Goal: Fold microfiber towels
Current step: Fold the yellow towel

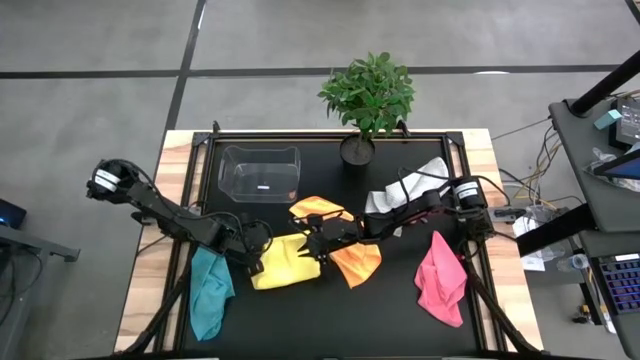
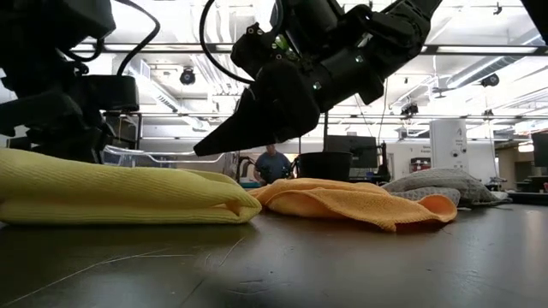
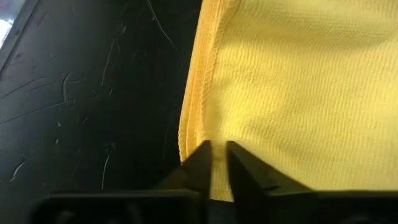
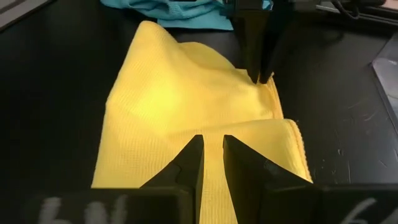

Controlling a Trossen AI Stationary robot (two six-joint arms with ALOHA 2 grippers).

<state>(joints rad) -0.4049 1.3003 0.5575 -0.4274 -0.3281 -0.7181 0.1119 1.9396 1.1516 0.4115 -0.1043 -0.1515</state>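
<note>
Yellow towel [image 1: 284,262]: lies on the black counter [image 1: 400,320] as a flat, partly doubled pad; it is the landmark for all places below.
Left gripper [image 3: 214,163]: at the yellow towel's hemmed edge on the teal side, fingers pinched together on the doubled hem in its wrist view.
Right gripper [image 4: 212,155]: at the opposite side of the yellow towel, toward the orange one; its fingers stand nearly together with a thin strip of yellow showing between them, but it hovers above the cloth.
Orange towel [image 1: 345,250]: crumpled just beside the yellow towel, on the right gripper's side, touching or nearly touching it.
Teal towel [image 1: 209,290]: heaped close beside the yellow towel, behind the left gripper.
Pink towel [image 1: 440,280]: well apart from the yellow towel, beyond the orange one.
White-grey towel [image 1: 405,190]: well apart from the yellow towel, near the plant pot.
Risk, thin grip: the left pinch sits at the very hem; a pull could slip off one layer and open the fold.
Risk, uneven lift: if the two grippers rise or travel unequally, the soft cloth will likely skew and the edges will not meet.
Risk, neighbour drag: the right arm passes over the orange towel and could snag it.
</note>
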